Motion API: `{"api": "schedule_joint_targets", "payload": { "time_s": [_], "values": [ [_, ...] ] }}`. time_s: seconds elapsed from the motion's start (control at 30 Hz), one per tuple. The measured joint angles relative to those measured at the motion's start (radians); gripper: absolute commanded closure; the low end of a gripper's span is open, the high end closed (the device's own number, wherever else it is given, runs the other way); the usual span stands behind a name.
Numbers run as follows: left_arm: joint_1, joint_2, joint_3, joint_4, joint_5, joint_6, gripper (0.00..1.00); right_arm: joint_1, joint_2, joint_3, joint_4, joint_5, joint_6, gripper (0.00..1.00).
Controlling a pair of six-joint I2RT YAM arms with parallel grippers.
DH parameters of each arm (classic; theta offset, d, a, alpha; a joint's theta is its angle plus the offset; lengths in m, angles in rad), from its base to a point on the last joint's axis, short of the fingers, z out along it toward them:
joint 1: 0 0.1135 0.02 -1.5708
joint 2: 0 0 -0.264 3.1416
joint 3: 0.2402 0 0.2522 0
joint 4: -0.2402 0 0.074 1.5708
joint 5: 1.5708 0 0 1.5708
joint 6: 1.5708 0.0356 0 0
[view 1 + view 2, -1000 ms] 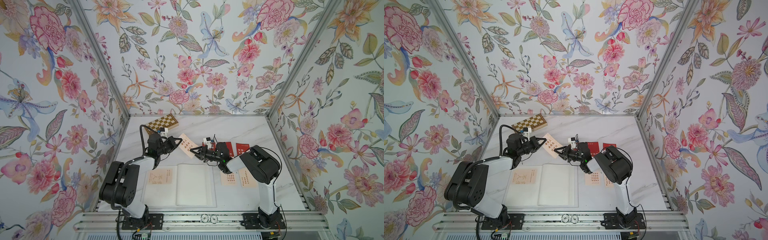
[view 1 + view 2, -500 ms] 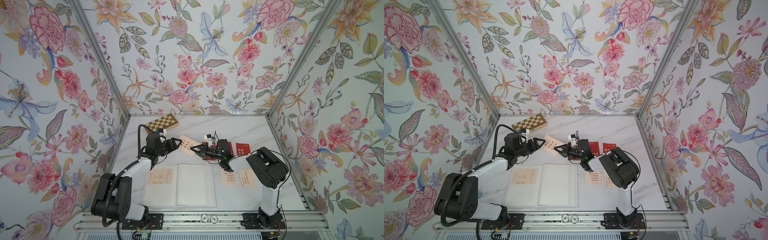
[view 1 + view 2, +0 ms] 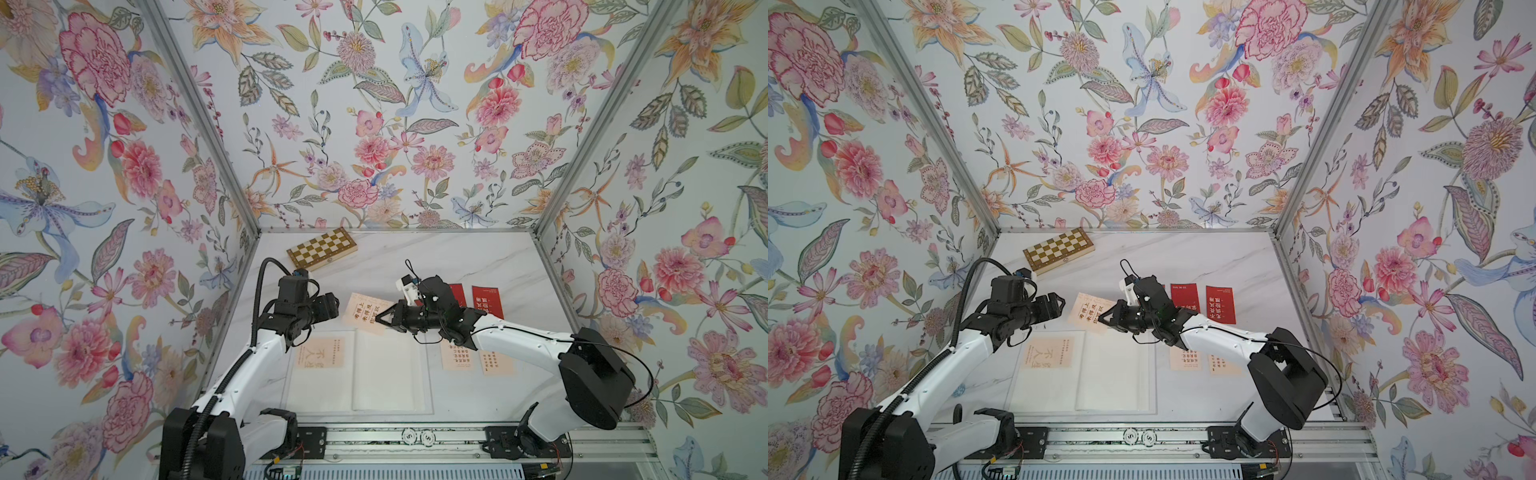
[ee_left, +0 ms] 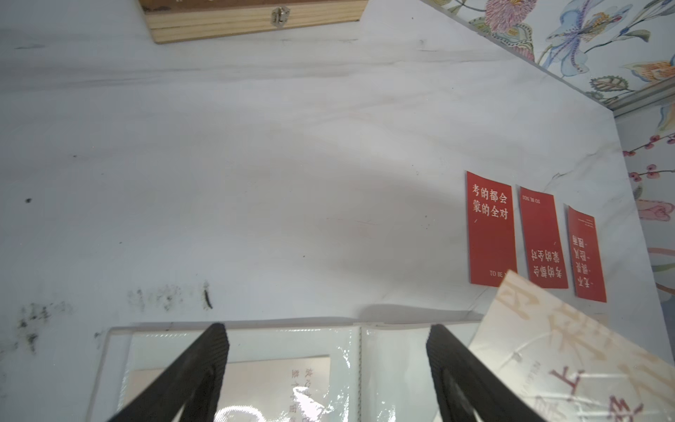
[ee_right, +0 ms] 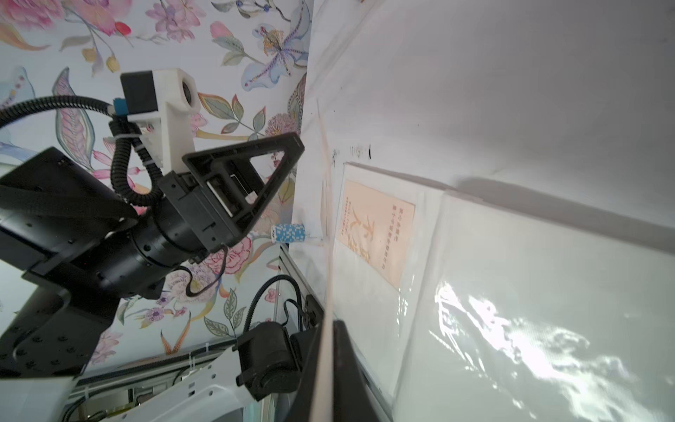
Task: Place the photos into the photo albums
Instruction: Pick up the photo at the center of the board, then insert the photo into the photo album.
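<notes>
Three red photos point(image 4: 491, 228) laid side by side at 2 o'clock of photo album point(image 3: 388, 374); white print read: "考的都会 蒙的全对", "TO BE NO.1". Right gripper point(image 3: 380, 319) clamped on cream photo point(image 3: 365, 311), dark print, held above album's 12 o'clock edge. Left gripper point(image 3: 336, 307) spread wide, nothing held. Sleeved photo point(image 3: 321, 353) seen in left page. Loose cream photos point(image 3: 457, 357) lain at 3 o'clock, partly hidden by right arm. Chessboard box point(image 3: 322, 248) at 11 o'clock. White marble table point(image 3: 478, 257); floral wallpaper point(image 3: 374, 124).
</notes>
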Motion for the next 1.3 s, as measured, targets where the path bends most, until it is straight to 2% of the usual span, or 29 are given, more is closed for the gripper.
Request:
{"api": "schedule_joint_targets", "payload": {
  "time_s": [0.3,0.53,0.77,1.0,1.3],
  "values": [
    [0.072,-0.074,-0.141,-0.101,-0.072,0.014,0.01,0.145,-0.018,0.039,-0.274,0.064,-0.040,1.00],
    [0.151,-0.092,-0.213,-0.102,-0.071,0.011,0.01,0.218,-0.018,0.044,-0.377,0.063,-0.040,1.00],
    [0.203,-0.089,-0.264,-0.054,-0.045,0.006,0.01,0.243,-0.018,0.084,-0.504,0.063,-0.056,1.00],
    [0.224,-0.075,-0.300,0.006,-0.004,-0.008,0.01,0.279,-0.008,0.129,-0.586,0.066,-0.060,1.00],
    [0.235,-0.060,-0.321,0.071,0.047,-0.011,0.01,0.305,0.081,0.202,-0.647,0.089,-0.054,1.00]
  ]
}}
